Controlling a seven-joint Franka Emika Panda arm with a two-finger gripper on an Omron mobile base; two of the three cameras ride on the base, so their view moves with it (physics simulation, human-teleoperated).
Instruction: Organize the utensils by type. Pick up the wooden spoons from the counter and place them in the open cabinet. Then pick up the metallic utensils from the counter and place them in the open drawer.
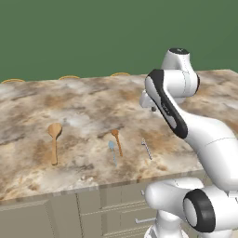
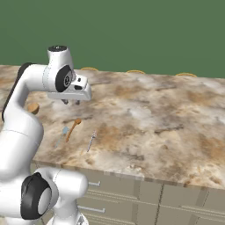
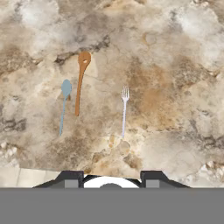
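On the marbled counter point(image 1: 93, 107) lie four utensils. The larger, paler wooden spoon point(image 1: 54, 139) rests far left, half hidden behind my arm in the right base view point(image 2: 33, 107). The darker wooden spoon point(image 1: 116, 141) point(image 2: 73, 128) point(image 3: 80, 81) lies beside the silver spoon with the bluish bowl point(image 1: 112, 152) point(image 2: 61, 136) point(image 3: 64, 105). To their right is the thin grey fork point(image 1: 147, 148) point(image 2: 91, 140) point(image 3: 124, 111). My gripper point(image 2: 70, 102) point(image 3: 111, 177) hovers above these three, open and holding nothing. No open cabinet or open drawer is in view.
Closed tan drawer fronts with grey handles point(image 1: 111, 204) point(image 2: 132, 193) run below the counter's front edge. A green wall stands behind the counter, with yellow-orange rims point(image 1: 69, 77) point(image 2: 135, 71) along its back edge. Bare stone stretches to the right of the fork.
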